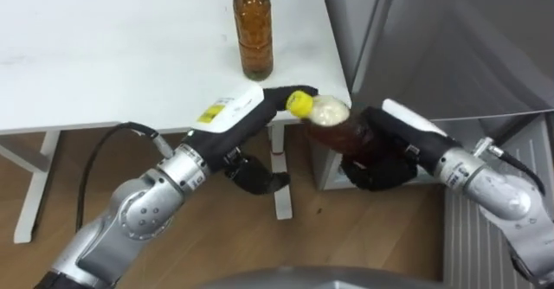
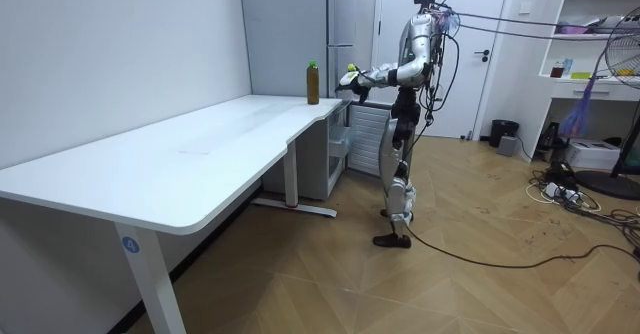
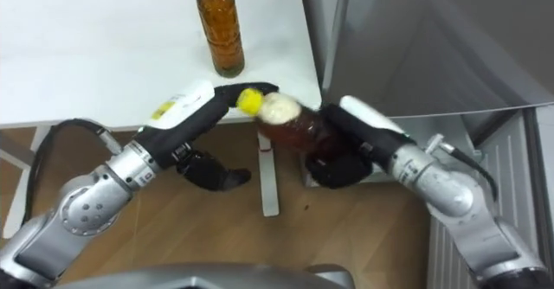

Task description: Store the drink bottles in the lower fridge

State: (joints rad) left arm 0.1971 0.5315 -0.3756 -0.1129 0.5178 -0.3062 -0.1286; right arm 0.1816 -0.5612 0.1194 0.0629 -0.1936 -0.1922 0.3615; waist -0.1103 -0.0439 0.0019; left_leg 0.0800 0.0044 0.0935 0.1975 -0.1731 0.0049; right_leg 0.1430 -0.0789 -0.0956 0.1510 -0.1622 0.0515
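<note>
Centre bottle [image 1: 333, 123]: yellow cap, dark brown contents. 12 o'clock bottle [image 1: 254, 29]: green cap, amber contents. Desk [image 1: 104, 55]: white.

Green-capped clear plastic bottle of brown drink [image 1: 254, 31]: upright on white table [image 1: 104, 55], nr its corner. Yellow-capped brown-drink bottle [image 1: 336, 126]: tilted, just off table edge, in right hand [image 1: 385, 159].

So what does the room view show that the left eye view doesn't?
Room view: the fan, shelves, and the table's full length. Left eye view, up close: the right hand curled round the yellow-cap bottle, the left hand's straight fingers at its cap. Both: the green-cap bottle standing on the table by the fridge.
</note>
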